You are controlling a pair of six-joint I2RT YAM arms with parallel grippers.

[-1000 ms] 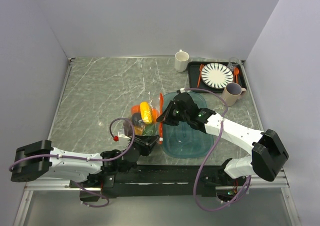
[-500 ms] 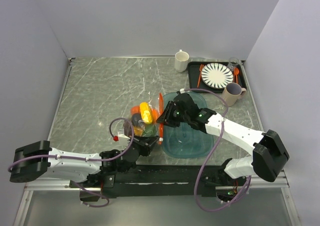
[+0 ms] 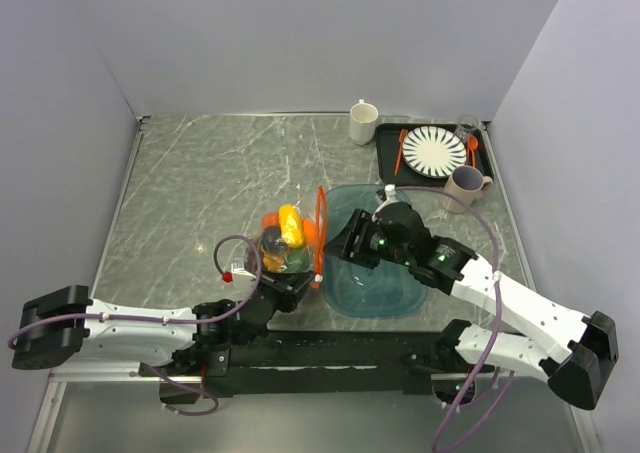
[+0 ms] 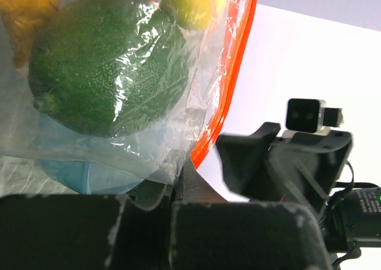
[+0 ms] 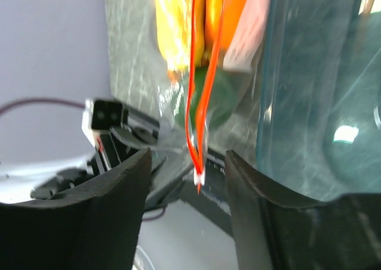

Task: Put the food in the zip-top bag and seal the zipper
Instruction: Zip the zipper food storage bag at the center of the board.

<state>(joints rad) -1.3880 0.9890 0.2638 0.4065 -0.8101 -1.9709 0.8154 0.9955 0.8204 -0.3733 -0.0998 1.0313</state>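
At the grey marble table's (image 3: pixel 180 183) middle, the left pincer (image 3: pixel 308 282) pinches the clear plastic zip-top bag (image 3: pixel 270 245) of toy fruits (image 3: pixel 290 225). The right pincer (image 3: pixel 343 245) is spread beside its orange-red zipper strip (image 3: pixel 321 223).

We find the food (image 3: pixel 285 230) inside the bag (image 3: pixel 270 248), just left of the blue-green bin; the plate (image 3: pixel 434 151) sits behind, far right on the counter (image 3: pixel 200 193).

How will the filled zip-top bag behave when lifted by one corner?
Probably floppy: the zip-top bag looks thin and wrinkled. Likely to sag, with the green fruit bulging inside. Since the zipper strips gape, food might spill.
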